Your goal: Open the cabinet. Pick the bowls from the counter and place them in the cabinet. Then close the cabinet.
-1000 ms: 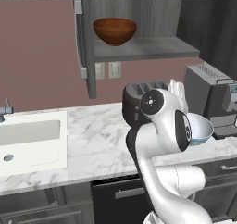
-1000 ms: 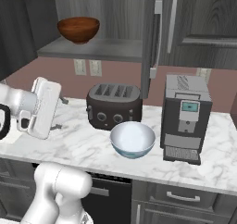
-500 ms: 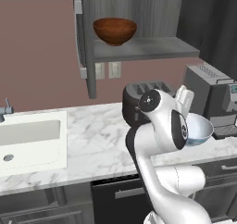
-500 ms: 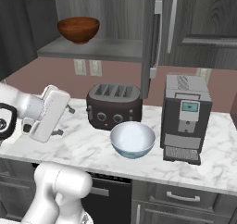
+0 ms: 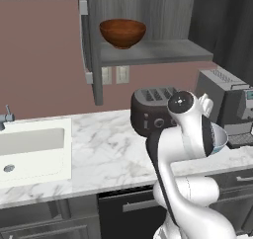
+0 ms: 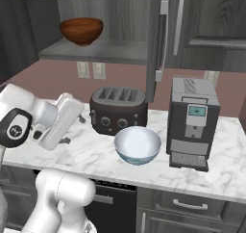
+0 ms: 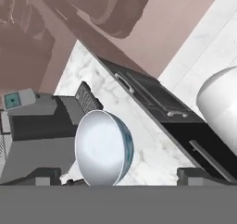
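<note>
1. Left base view: cabinet (image 5: 148, 50) open, door edge-on at left of the opening. Wooden bowl (image 5: 122, 32) sits on the inner shelf, left end. Counter (image 5: 99, 149) carries the sink (image 5: 29, 149) at far left, the toaster (image 5: 155, 112) by the back wall and the coffee machine (image 5: 227, 104) at right. Arm blocks most of the white bowl (image 5: 220, 139); only its rim shows, at right of the arm.
2. Right base view: white bowl (image 6: 137, 145) upright on the counter near the front edge, in front of the toaster (image 6: 117, 110), just left of the coffee machine (image 6: 192, 122). Wooden bowl (image 6: 81, 31) on the shelf above. Arm's hand sits at left, apart from the white bowl.
3. Hand view: gripper (image 7: 120, 177) spread wide, nothing between the fingertips (image 7: 46, 176). White bowl (image 7: 104, 147) lies just beyond them, pale blue outside visible, coffee machine (image 7: 37, 121) beside it.
</note>
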